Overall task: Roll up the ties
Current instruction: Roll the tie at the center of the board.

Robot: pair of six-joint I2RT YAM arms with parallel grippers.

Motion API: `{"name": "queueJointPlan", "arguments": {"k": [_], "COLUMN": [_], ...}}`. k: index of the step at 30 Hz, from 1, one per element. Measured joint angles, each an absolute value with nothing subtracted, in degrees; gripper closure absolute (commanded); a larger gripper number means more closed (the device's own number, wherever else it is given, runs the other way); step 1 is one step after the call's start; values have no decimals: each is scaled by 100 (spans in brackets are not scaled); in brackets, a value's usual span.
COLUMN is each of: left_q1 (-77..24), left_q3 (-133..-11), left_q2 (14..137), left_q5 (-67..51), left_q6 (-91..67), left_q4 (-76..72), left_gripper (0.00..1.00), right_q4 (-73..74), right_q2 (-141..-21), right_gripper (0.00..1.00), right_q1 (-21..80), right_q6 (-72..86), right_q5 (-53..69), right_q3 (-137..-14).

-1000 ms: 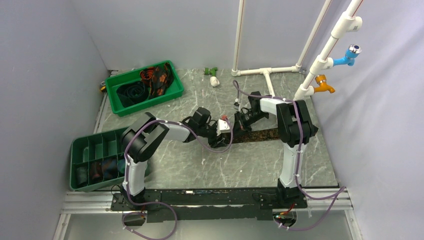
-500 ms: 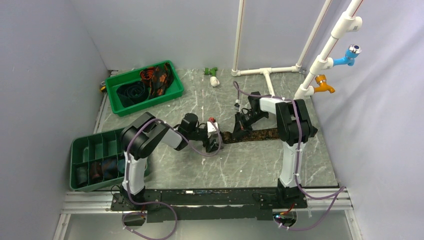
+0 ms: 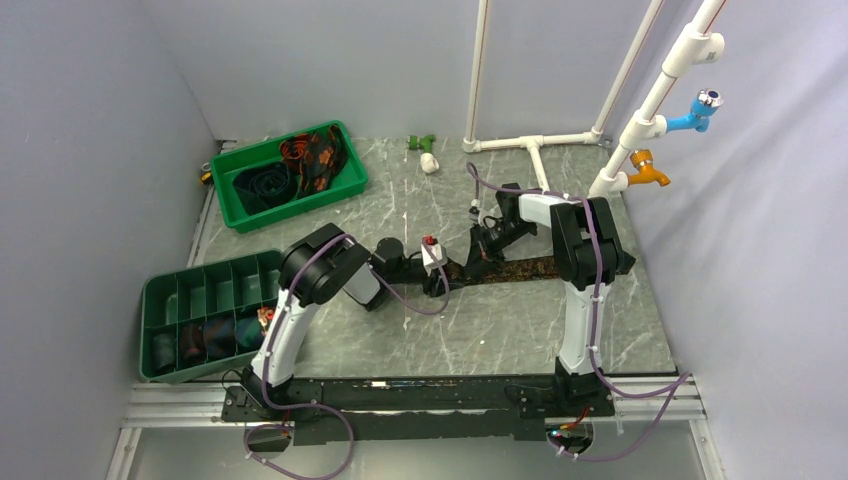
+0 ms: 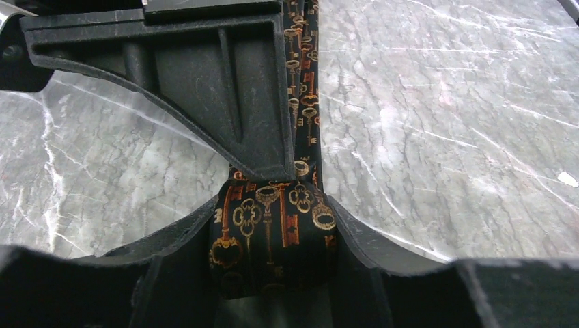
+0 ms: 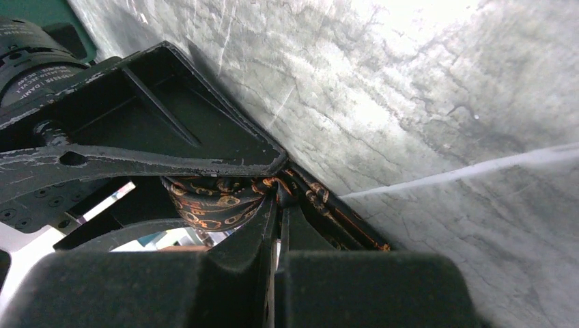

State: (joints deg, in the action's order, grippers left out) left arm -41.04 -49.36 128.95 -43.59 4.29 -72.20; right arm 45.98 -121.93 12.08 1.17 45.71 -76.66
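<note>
A dark brown tie with an orange key print (image 3: 515, 267) lies flat across the middle of the table. Its left end is wound into a small roll (image 4: 273, 219). My left gripper (image 3: 440, 278) is closing on that roll, which sits between its fingers (image 4: 272, 229). My right gripper (image 3: 472, 262) meets it from the right. Its jaws (image 5: 278, 199) are pressed together on a fold of the same tie (image 5: 218, 195) right beside the roll. More ties (image 3: 310, 155) lie bunched in the far green tray.
A green tray (image 3: 345, 185) stands at the back left. A green compartment tray (image 3: 205, 285) with rolled ties stands at the near left. White pipes (image 3: 535, 150) with blue (image 3: 700, 110) and orange taps (image 3: 650, 170) stand at the back right. A small green-white fitting (image 3: 425, 152) lies at the back.
My left arm's elbow has swung right and its wrist has turned, while the gripper stayed at the tie's left end. My right arm has barely moved.
</note>
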Motion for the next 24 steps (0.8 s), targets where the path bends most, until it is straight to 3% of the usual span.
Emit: {"name": "queueJointPlan", "arguments": {"k": [7, 10, 14, 18, 24], "left_q1": [-4115, -4115, -4160, -4200, -4206], "left_q3": [-4984, -4982, -4956, -5076, -5610], "left_q2": [13216, 13190, 12908, 12529, 12066], "left_q5": [-4305, -4303, -4209, -4088, -4060], "left_q6": [19, 47, 318, 716, 1485], "left_q4": [-7900, -7826, -7236, -6139, -4016], "left_gripper": [75, 71, 82, 90, 100], "right_q4": [4606, 4609, 4602, 4611, 4742], "right_q2": [-12217, -12217, -12213, -12180, -12147], "right_gripper": [100, 100, 100, 82, 62], "right_q1": [1227, 1245, 1264, 1293, 1313], "right_q6": [180, 183, 198, 185, 102], "right_q5": [4576, 4567, 4552, 4501, 4560], "right_q3": [-7679, -7688, -7686, -7699, -7773]}}
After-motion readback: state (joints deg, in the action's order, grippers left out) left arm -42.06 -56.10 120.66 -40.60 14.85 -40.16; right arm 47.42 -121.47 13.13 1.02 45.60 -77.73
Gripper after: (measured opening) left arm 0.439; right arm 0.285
